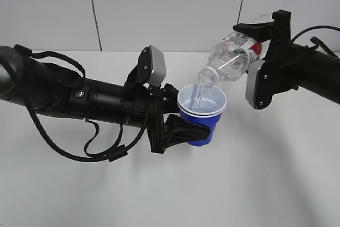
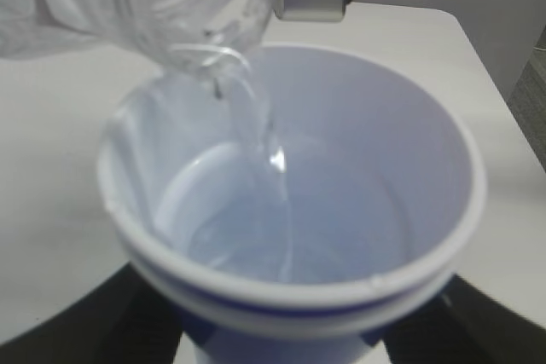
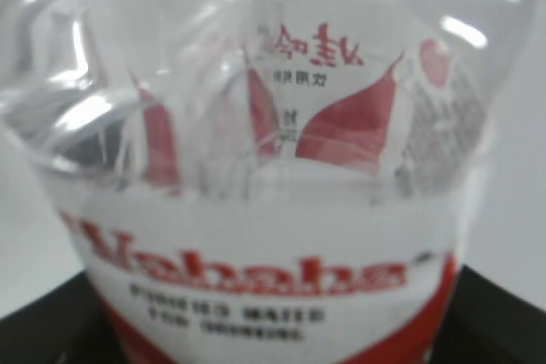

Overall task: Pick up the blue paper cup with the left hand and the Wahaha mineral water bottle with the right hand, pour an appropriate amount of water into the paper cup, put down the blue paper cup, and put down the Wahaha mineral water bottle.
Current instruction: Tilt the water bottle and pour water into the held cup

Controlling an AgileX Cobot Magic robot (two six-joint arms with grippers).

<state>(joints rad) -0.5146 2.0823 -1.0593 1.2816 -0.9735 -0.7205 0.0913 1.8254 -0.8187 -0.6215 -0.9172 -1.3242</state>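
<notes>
Pinching the blue paper cup point(image 1: 202, 111) low on its thin, crushable wall with left gripper point(image 1: 183, 130), tilting the light, slippery Wahaha mineral water bottle point(image 1: 231, 59) clamped at its label by right gripper point(image 1: 271, 41), streaming water point(image 2: 256, 125) cupward above the table point(image 1: 265, 184).

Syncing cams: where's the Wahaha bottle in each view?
Exterior: Wahaha mineral water bottle upper right of centre, tilted, mouth over the blue paper cup.
Left wrist: bottle neck top left, above the cup.
Right wrist: label fills the frame; cup not in view.
Shared landmark: the bottle's red-and-white label, exterior and right wrist.
</notes>
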